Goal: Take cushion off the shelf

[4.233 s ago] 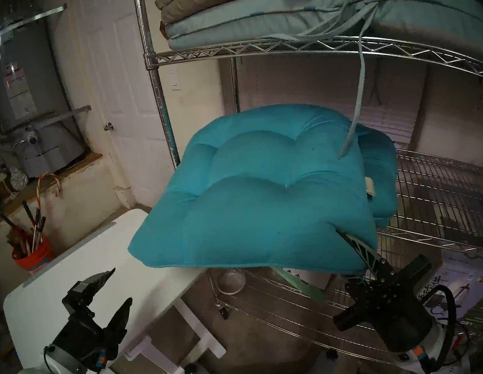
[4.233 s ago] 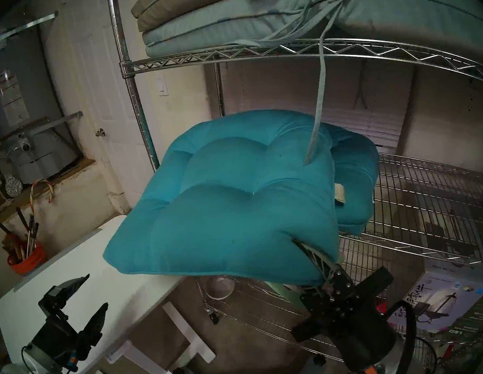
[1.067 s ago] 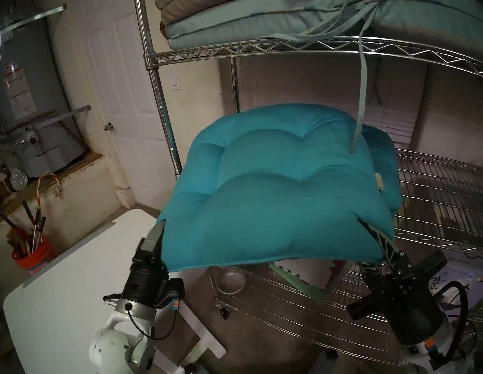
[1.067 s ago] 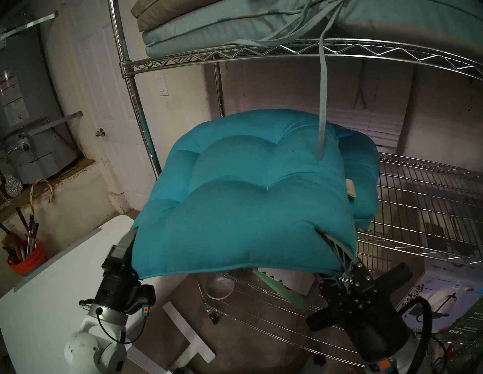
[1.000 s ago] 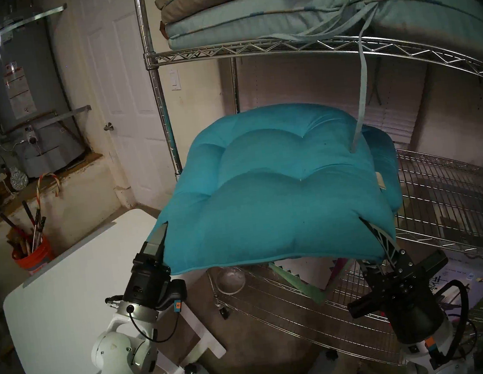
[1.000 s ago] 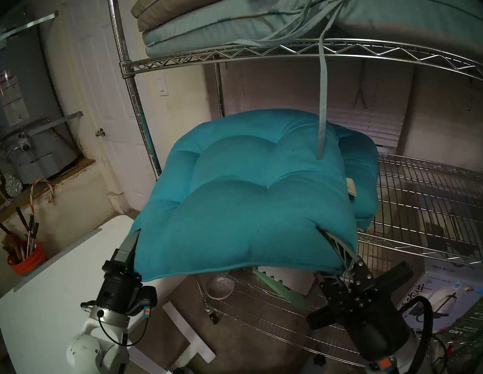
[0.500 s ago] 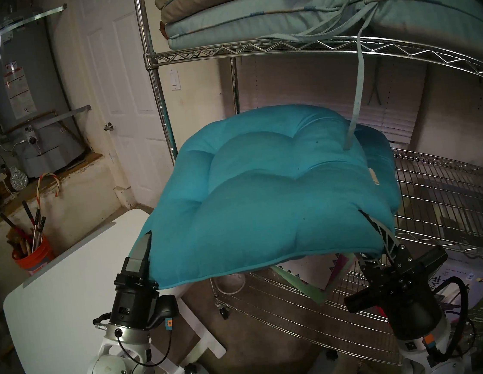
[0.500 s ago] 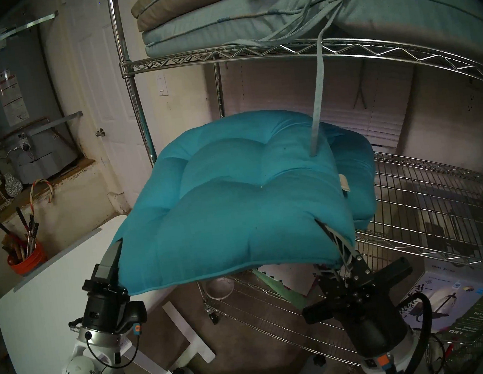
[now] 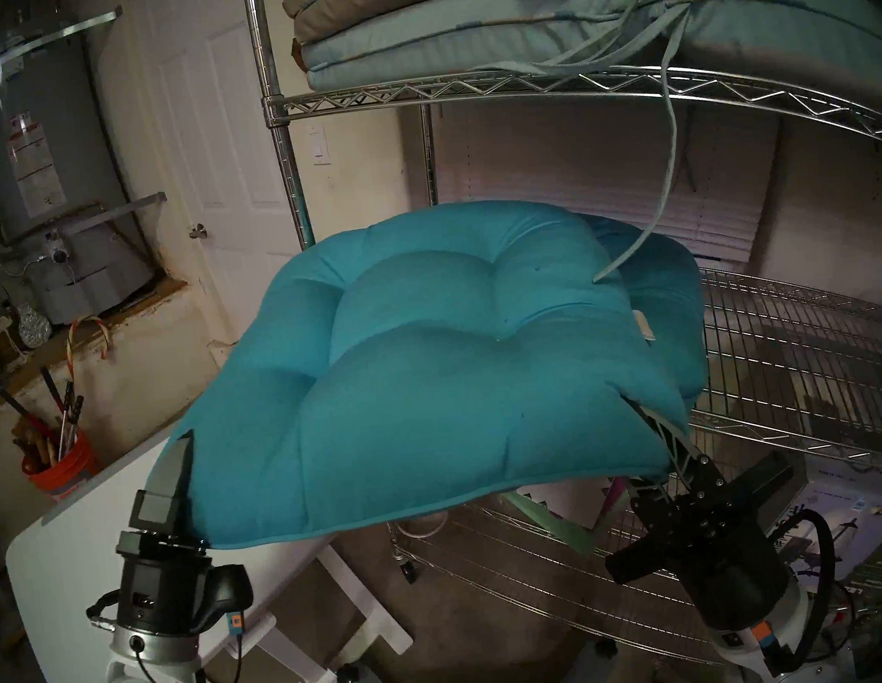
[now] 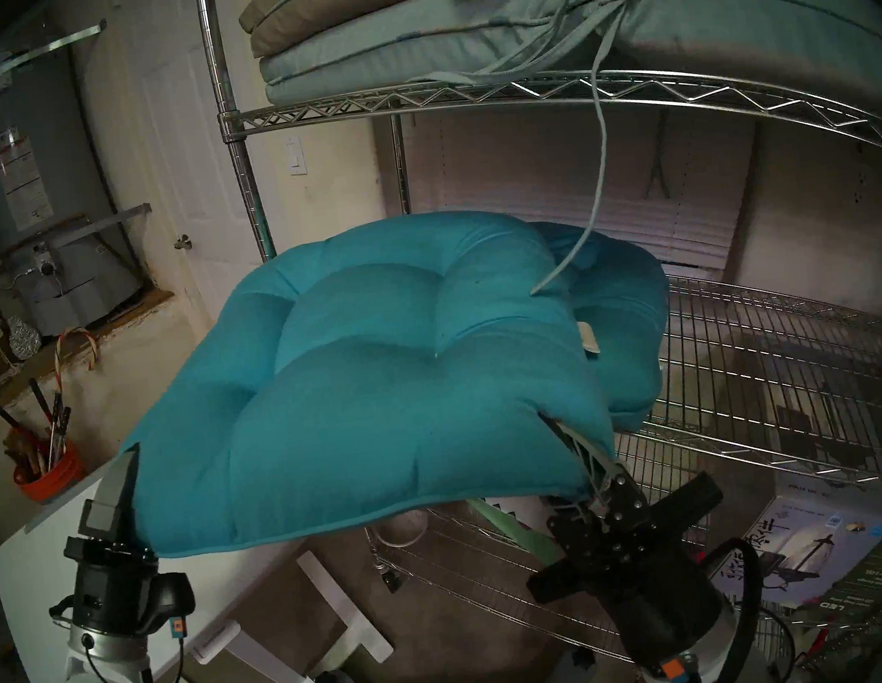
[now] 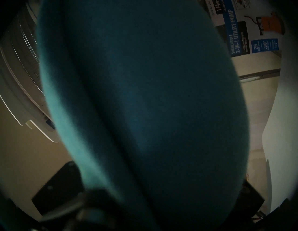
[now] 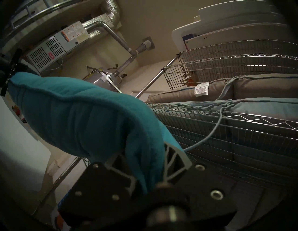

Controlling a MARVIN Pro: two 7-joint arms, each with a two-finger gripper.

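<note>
A teal tufted cushion [image 9: 431,367] [image 10: 367,390] is held up in front of the chrome wire shelf [image 9: 790,347] [image 10: 758,351], reaching left over the white table. My left gripper [image 9: 181,461] [image 10: 125,478] is shut on its front left corner. My right gripper [image 9: 657,431] [image 10: 577,448] is shut on its front right corner. The cushion fills the left wrist view [image 11: 145,112] and shows in the right wrist view [image 12: 88,121] between the fingers [image 12: 175,159]. A second teal cushion [image 9: 670,306] lies behind it on the middle tier.
A white folding table [image 9: 72,583] stands at lower left. Grey and pale blue cushions [image 9: 446,25] are stacked on the upper tier; a tie strap [image 9: 668,186] hangs onto the teal cushion. Boxes [image 9: 858,515] sit on the bottom tier. An orange bucket [image 9: 59,469] and water heater [image 9: 54,185] stand left.
My left gripper came up from the table and closed on the cushion's left corner. Both grippers have since carried the cushion left, dragging the hanging strap sideways.
</note>
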